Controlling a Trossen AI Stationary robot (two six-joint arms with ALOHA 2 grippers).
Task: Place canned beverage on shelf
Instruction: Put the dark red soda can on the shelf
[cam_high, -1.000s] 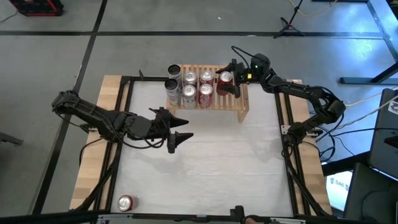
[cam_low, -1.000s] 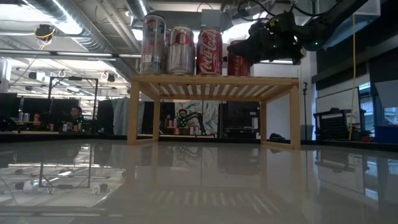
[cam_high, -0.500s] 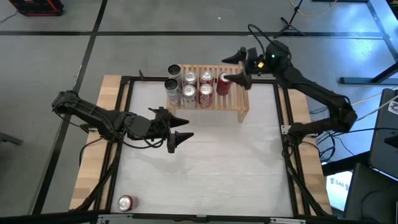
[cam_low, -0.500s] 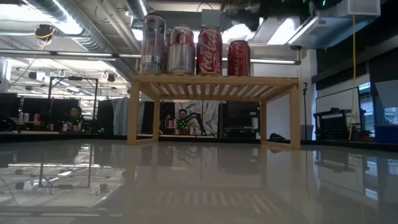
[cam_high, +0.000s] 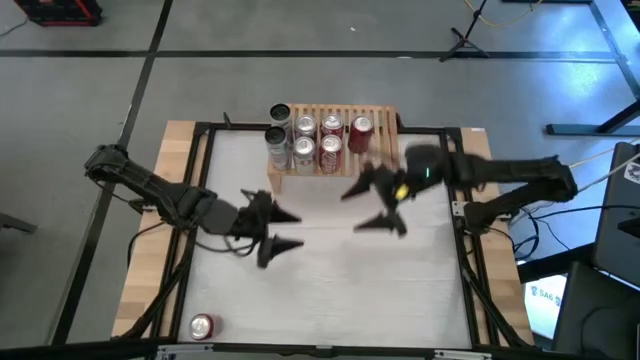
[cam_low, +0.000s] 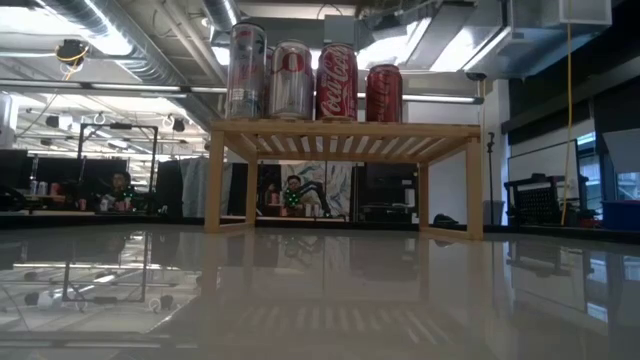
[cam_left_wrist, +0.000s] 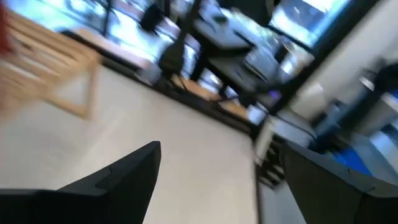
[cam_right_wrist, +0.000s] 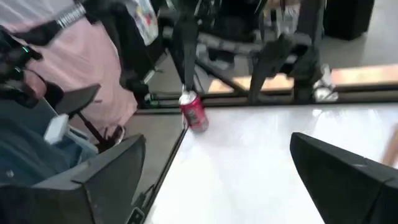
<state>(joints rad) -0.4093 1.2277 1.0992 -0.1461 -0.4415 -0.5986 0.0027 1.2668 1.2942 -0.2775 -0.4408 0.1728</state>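
The pale wood shelf (cam_high: 335, 150) stands at the table's far edge and carries several upright cans on its slats; the red can (cam_high: 362, 128) stands nearest its right end. The low view shows the shelf (cam_low: 345, 135) with that red can (cam_low: 383, 93) beside a cola can (cam_low: 336, 81). Another red can (cam_high: 202, 325) stands on the table at the near left corner, and the right wrist view also catches this can (cam_right_wrist: 194, 112). My right gripper (cam_high: 358, 210) hovers open over mid-table, in front of the shelf. My left gripper (cam_high: 290, 230) hovers open left of centre. Neither has anything between its fingers.
The shelf's right part behind and beside the red can shows bare slats (cam_high: 385, 140). A black frame (cam_high: 460, 200) runs along the table's edges. The white tabletop (cam_high: 340, 290) lies open between the grippers and the near edge. A person in pink (cam_right_wrist: 93, 56) is beyond the table's edge.
My right gripper has drawn back from the red can at the shelf's right end, risen, and swung toward the table's middle and near edge, turning as it went. The red can stays upright on the shelf. My left gripper has swung slightly toward the near edge.
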